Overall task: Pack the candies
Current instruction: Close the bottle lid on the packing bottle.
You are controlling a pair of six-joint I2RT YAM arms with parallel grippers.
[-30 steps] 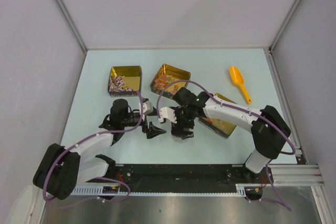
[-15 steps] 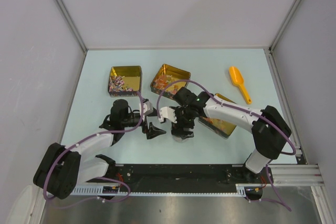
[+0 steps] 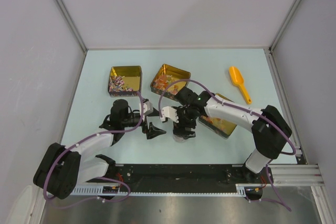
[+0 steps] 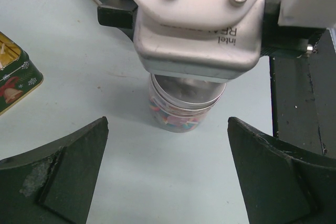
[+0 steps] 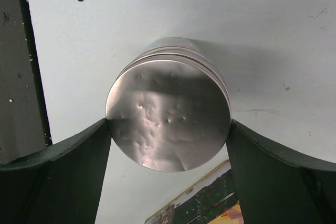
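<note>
Many candies (image 4: 176,119) fill one upright jar (image 4: 185,96).

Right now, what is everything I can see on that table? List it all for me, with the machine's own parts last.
Gold square tins: three, gold; two open at the far side, one near right, partly under the right arm.
Tiny candies: many, multicoloured; heaped in the two far tins, more in the jar.
Clear round jar: one, see-through; upright, near middle.
Metal lid: one, silver; on the jar.
Plastic scoop: one, orange; far right, lying apart.
Table: one, pale blue; under everything.
Left gripper: one, black; open, beside the jar.
Right gripper: one, black; closed on the lid.
</note>
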